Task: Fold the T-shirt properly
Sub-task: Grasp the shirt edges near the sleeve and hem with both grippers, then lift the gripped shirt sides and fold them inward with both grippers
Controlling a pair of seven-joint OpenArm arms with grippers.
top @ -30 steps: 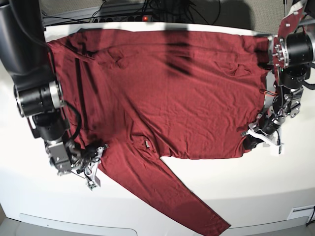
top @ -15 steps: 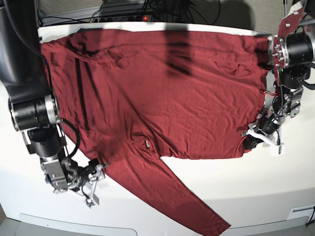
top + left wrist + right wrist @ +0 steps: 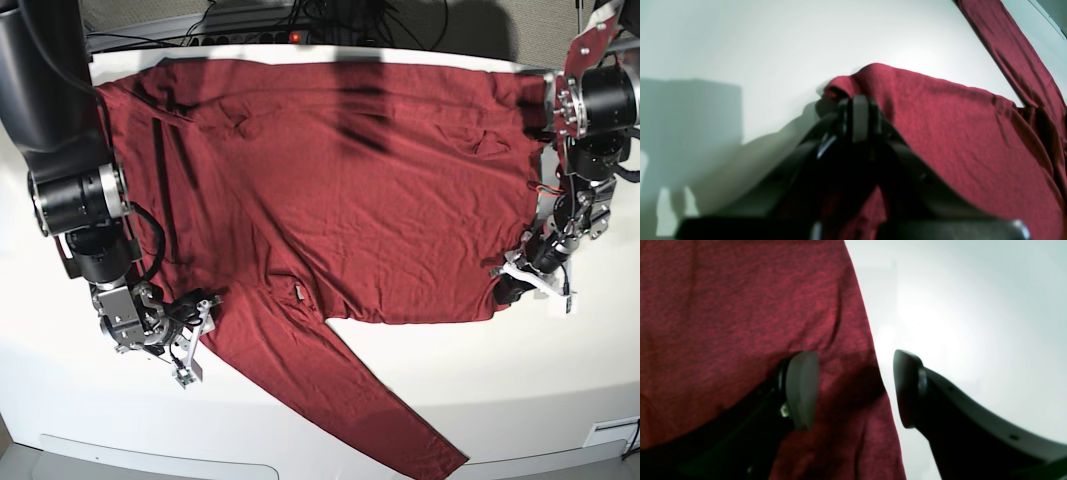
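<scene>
The left gripper (image 3: 860, 115) clamps the T-shirt (image 3: 350, 190) corner at frame right; the right gripper (image 3: 855, 390), fingers apart, straddles its lower-left edge.

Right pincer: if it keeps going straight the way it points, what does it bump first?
Probably the T-shirt. The right pincer is open over the cloth's edge: one finger above the red fabric, the other above the white table. Depth is hard to judge.
</scene>
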